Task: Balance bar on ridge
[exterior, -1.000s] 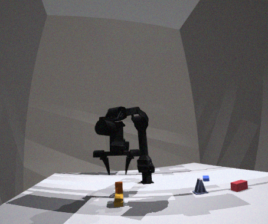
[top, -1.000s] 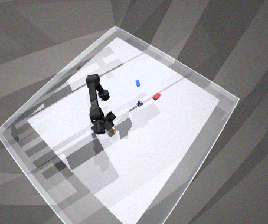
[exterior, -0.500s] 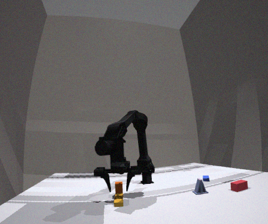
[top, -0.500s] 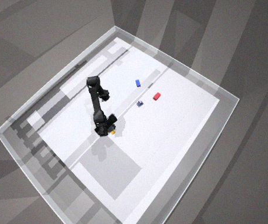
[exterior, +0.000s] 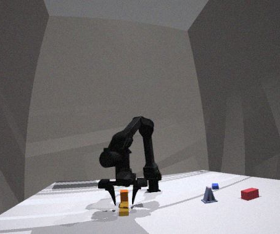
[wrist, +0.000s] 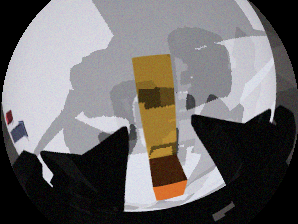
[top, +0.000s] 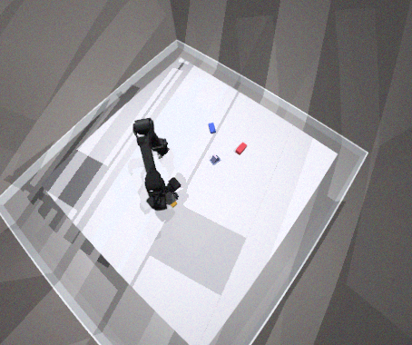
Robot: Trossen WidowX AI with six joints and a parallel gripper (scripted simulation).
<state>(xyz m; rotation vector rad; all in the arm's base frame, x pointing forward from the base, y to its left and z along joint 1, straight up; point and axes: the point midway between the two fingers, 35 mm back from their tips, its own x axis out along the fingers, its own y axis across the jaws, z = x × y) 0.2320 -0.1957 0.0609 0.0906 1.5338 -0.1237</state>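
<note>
The bar (top: 173, 204) (exterior: 124, 212) (wrist: 159, 125) is long and yellow, with an orange block (exterior: 124, 195) (wrist: 170, 192) raised on one end. It lies on the table, partly hidden by the arm in the top view. My gripper (exterior: 124, 204) (wrist: 160, 125) is open, its fingers pointing down on either side of the bar with gaps to both sides. The fingertips look a little above the table. The ridge (top: 215, 160) (exterior: 209, 197) (wrist: 19, 131) is a small blue-grey wedge on a square base, standing away from the bar with nothing on top.
A red block (top: 240, 148) (exterior: 250, 194) (wrist: 9, 117) lies beyond the ridge. A blue block (top: 211, 128) (exterior: 215, 186) lies on the table on another side of the ridge. Low pale walls (top: 294, 109) surround the table. Broad shadows cross the surface.
</note>
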